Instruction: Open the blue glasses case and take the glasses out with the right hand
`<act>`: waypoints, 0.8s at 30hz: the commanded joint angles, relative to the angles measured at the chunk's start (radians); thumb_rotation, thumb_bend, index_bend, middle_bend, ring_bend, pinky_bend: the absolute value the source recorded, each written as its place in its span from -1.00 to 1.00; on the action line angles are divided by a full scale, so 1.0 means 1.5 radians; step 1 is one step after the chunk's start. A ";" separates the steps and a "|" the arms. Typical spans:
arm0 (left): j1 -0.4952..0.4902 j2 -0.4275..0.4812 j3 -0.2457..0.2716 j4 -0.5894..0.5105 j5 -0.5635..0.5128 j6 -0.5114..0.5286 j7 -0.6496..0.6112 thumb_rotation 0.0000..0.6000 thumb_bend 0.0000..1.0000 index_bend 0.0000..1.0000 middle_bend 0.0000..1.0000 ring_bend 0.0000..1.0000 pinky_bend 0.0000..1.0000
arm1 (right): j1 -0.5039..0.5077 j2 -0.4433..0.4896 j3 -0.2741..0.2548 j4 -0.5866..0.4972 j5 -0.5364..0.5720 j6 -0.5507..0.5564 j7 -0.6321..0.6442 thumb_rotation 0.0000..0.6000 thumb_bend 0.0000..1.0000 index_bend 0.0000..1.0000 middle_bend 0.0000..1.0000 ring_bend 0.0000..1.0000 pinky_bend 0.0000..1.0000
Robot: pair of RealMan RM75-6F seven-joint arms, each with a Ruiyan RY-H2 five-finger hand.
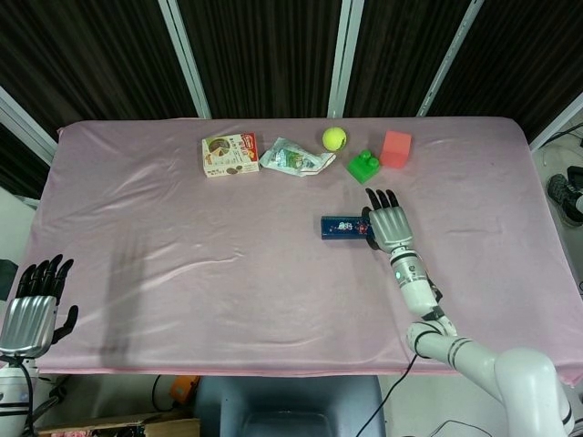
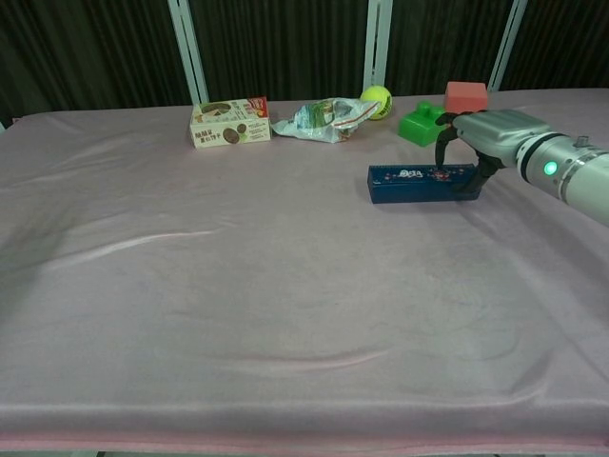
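The blue glasses case (image 1: 342, 227) (image 2: 419, 183) lies closed on the pink cloth, right of centre, long side running left to right. My right hand (image 1: 388, 224) (image 2: 487, 133) sits over its right end. The fingers (image 2: 443, 145) curl down behind the far side and the thumb (image 2: 473, 179) rests against the near side, so the hand grips that end. The glasses are hidden inside. My left hand (image 1: 32, 305) hangs off the table's front left corner with fingers apart, holding nothing; it shows only in the head view.
Along the back of the pink table (image 1: 182, 264) stand a cookie box (image 1: 230, 154), a crumpled wrapper (image 1: 293, 158), a tennis ball (image 1: 333, 138), a green block (image 1: 364, 166) and a red cube (image 1: 396, 148). The green block is just behind my right hand.
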 commanded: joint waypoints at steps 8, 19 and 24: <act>0.001 0.000 0.001 0.001 0.001 0.000 0.000 1.00 -0.18 -1.00 -1.00 -1.00 -0.90 | -0.003 0.005 0.005 -0.004 -0.004 0.002 0.006 1.00 -0.13 0.10 -0.68 -0.81 -1.00; 0.001 -0.001 0.001 0.001 0.000 0.000 0.001 1.00 -0.18 -1.00 -1.00 -1.00 -0.90 | -0.002 0.001 0.009 0.003 0.002 -0.006 -0.008 1.00 0.10 0.24 -0.59 -0.74 -1.00; 0.001 0.000 0.001 0.002 0.001 0.000 0.000 1.00 -0.18 -1.00 -1.00 -1.00 -0.90 | -0.001 0.000 0.012 0.002 0.003 -0.005 -0.011 1.00 0.20 0.30 -0.57 -0.73 -1.00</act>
